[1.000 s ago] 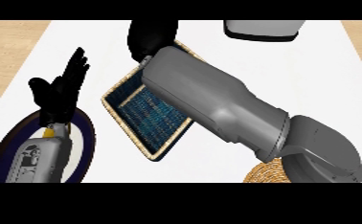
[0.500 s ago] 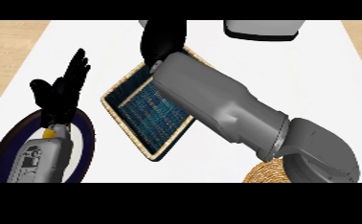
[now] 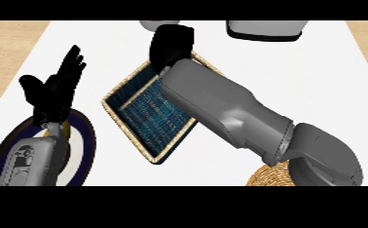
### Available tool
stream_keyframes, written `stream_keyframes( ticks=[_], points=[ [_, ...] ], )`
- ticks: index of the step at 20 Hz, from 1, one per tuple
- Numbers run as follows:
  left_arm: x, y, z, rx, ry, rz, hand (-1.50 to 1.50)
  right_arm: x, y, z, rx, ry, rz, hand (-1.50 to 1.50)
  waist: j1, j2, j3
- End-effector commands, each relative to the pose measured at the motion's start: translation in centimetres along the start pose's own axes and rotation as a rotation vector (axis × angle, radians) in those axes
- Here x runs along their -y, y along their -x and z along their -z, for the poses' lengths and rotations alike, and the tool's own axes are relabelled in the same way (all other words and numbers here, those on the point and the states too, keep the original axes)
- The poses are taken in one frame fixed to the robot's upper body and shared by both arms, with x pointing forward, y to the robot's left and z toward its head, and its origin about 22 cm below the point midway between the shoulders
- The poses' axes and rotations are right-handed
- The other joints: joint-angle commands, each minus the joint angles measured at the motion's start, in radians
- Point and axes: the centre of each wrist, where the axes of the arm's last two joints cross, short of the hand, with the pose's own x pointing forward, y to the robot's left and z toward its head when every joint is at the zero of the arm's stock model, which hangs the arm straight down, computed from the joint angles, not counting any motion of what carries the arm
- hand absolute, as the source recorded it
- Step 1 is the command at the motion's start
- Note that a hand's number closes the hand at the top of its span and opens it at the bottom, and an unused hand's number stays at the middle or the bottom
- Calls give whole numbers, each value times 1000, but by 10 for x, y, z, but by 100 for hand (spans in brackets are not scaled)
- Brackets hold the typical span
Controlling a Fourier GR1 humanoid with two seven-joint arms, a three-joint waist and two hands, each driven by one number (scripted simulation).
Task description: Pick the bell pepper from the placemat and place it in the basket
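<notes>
Furthest left, the left hand (image 3: 46,98) stands upright above a dark-rimmed plate (image 3: 90,144), its fingers (image 3: 72,66) straight, spread wide and holding nothing; its grey forearm (image 3: 28,161) comes up from the lower left corner. Just right of the plate, a basket (image 3: 144,110) with a woven straw border and a blue weave lies at a slant on the white desk (image 3: 316,85). The right forearm (image 3: 223,105) crosses it lengthwise from the lower right and covers much of its right side. At the basket's far corner sits the right hand (image 3: 171,44), a black shape seen from the back; whether it is closed on anything I cannot tell. The bell pepper shows nowhere in the uncovered part of the basket, and I cannot tell whether it is under that hand. Lower right, a round woven placemat (image 3: 273,177) peeks out beneath the right arm's elbow. At the upper right edge lies a pale grey object (image 3: 266,29), cut off by the view.
</notes>
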Motion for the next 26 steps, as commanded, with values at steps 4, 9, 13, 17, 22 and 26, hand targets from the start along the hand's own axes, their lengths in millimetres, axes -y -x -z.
stream_keyframes(
  ticks=[4, 9, 13, 17, 22, 26],
  points=[
    [8, -4, 2, -3, 34, 9, 0, -1, 0, 0, -82, -54, 20, 150, -6, -1, 1],
    [1, 3, 1, -8, -13, -3, 0, -12, 2, -5, -111, -134, 48, 150, -15, -4, 1],
    [-10, 2, 1, -3, 4, 0, 0, -32, 17, 8, -190, -173, 12, 150, -2, 2, 0],
    [-5, 0, -5, -4, -1, 4, 0, -25, 11, 1, -256, -191, 43, 150, -8, -6, 1],
    [-4, 5, 9, -9, -4, 4, 0, -2, -3, -9, -206, -70, 228, -150, -20, -4, 0],
    [-11, 7, -3, -27, -17, 19, 0, 14, -2, 2, -208, 18, 399, -150, -26, -12, 2]
  ],
)
